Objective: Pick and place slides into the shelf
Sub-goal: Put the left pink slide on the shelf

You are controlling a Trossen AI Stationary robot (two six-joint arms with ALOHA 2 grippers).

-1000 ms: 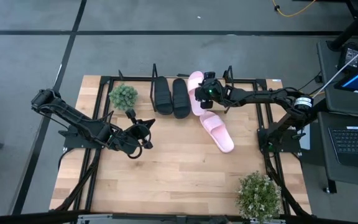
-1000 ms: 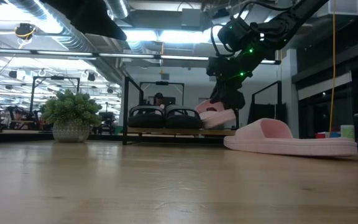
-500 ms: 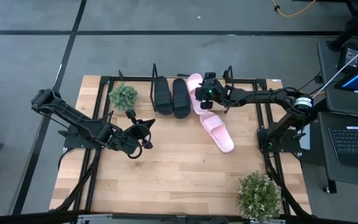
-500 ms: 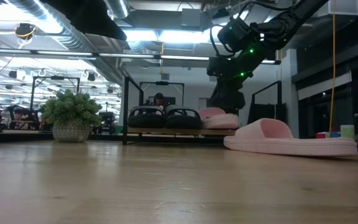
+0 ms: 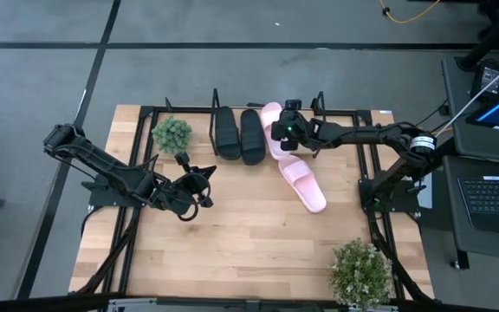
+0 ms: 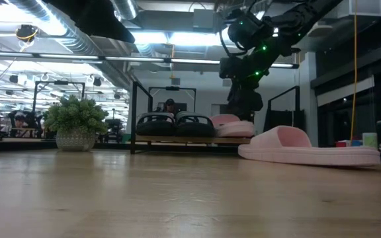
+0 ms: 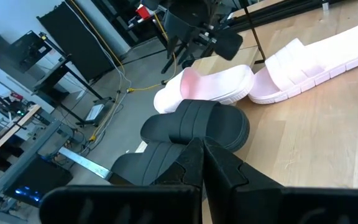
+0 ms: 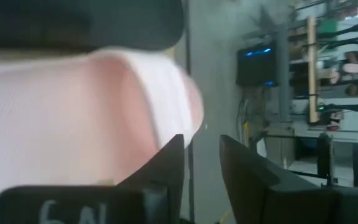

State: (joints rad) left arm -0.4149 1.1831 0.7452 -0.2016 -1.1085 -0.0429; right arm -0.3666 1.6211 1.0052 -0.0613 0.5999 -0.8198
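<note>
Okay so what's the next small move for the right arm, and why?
Probably lift the right gripper clear of the shelf and swing toward the pink slide on the table. The other pink slide already rests on the shelf beside both black slides, and the fingers look open.

Wooden table [image 5: 232, 234]: two potted plants [image 5: 171, 133], one pink slide [image 5: 303, 183]. Shelf [image 5: 336, 111]: two black slides [image 5: 227, 133], one pink.

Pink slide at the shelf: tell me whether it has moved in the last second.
Yes. In the low view, the pink slide hung tilted under the right gripper a second ago; now it lies level on the shelf beside the black slides.
</note>
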